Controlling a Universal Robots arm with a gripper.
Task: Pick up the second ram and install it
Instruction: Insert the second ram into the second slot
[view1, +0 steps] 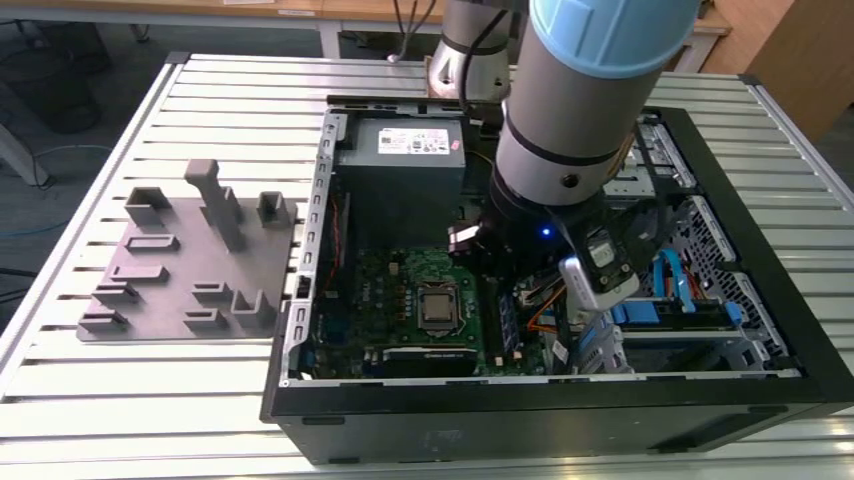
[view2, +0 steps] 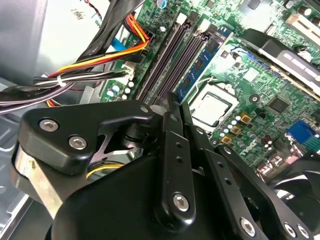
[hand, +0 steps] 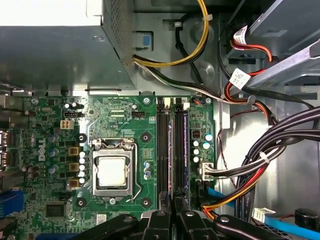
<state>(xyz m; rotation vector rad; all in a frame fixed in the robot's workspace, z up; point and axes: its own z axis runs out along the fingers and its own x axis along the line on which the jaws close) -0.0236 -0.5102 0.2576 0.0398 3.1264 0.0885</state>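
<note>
My gripper (view2: 176, 100) is inside the open PC case (view1: 534, 405), over the memory slots beside the CPU socket (hand: 112, 172). Its fingers are shut on the second ram (view2: 202, 62), a long thin stick with a blue label that runs out from the fingertips. In the first wrist view the second ram (hand: 173, 150) is edge-on, a dark line along the slots, rising from the gripper (hand: 173, 204). It lies parallel to the slots; I cannot tell whether it touches one. A bluish stick (hand: 183, 150) stands in the slot next to it.
The grey fixture plate (view1: 160, 270) with upright posts lies on the slatted table at the exterior view's left. The power supply (view1: 400, 150) fills one end of the case. Bundled cables (hand: 260, 160) and drive bays (view1: 681, 300) crowd the side of the slots away from the CPU.
</note>
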